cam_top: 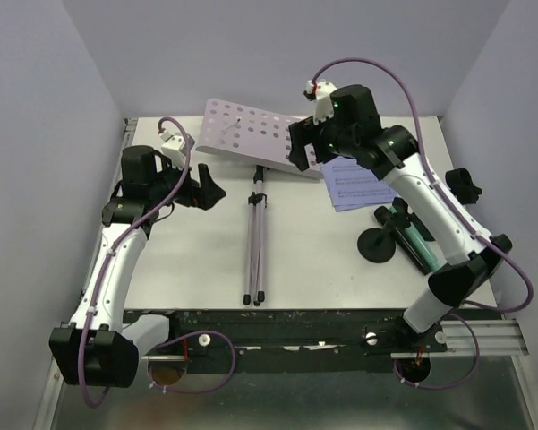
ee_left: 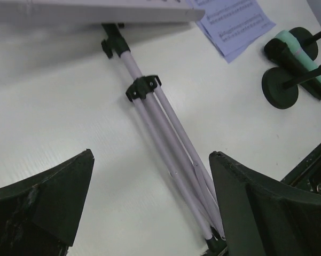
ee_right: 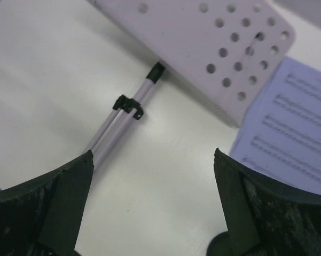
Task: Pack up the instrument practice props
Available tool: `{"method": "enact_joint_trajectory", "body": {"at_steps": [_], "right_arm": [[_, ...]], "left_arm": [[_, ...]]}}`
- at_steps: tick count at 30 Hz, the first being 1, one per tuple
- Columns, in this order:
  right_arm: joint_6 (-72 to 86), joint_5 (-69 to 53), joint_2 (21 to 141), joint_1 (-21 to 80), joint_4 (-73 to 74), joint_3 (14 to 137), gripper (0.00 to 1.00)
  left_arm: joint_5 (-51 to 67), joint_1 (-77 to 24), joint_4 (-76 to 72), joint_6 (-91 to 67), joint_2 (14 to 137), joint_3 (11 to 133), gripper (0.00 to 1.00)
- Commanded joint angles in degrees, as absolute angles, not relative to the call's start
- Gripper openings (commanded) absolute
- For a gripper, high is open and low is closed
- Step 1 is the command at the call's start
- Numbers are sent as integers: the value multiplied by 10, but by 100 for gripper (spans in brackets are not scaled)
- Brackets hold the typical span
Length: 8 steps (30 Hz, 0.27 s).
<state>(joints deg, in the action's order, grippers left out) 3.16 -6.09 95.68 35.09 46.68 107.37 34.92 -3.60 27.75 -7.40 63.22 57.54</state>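
Note:
The silver tripod pole (cam_top: pixel 257 242) lies along the table middle, its lilac perforated plate (cam_top: pixel 249 134) at the far end. Lavender sheet-music pages (cam_top: pixel 354 184) lie right of the plate. One black round-based clip holder (cam_top: pixel 376 245) stands near the teal microphone (cam_top: pixel 414 228); another (cam_top: pixel 462 184) is at the far right. My left gripper (cam_top: pixel 208 192) is open and empty, left of the pole (ee_left: pixel 165 133). My right gripper (cam_top: pixel 303 149) is open and empty above the plate's right end (ee_right: pixel 203 48), with the pages (ee_right: pixel 294 128) beside it.
White walls close in the table on the left, back and right. A black rail (cam_top: pixel 322 331) runs along the near edge between the arm bases. In the left wrist view the microphone (ee_left: pixel 310 64) and a holder base (ee_left: pixel 280 88) sit at the right.

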Motion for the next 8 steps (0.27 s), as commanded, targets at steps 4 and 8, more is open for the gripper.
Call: {"method": "enact_joint_trajectory", "body": {"at_steps": [4, 8], "right_arm": [[-37, 196, 864, 352, 483, 1093, 99], [-29, 202, 812, 352, 475, 1034, 100]], "left_arm": [[298, -29, 299, -7, 627, 696, 99], [267, -9, 314, -7, 655, 741, 99]]}}
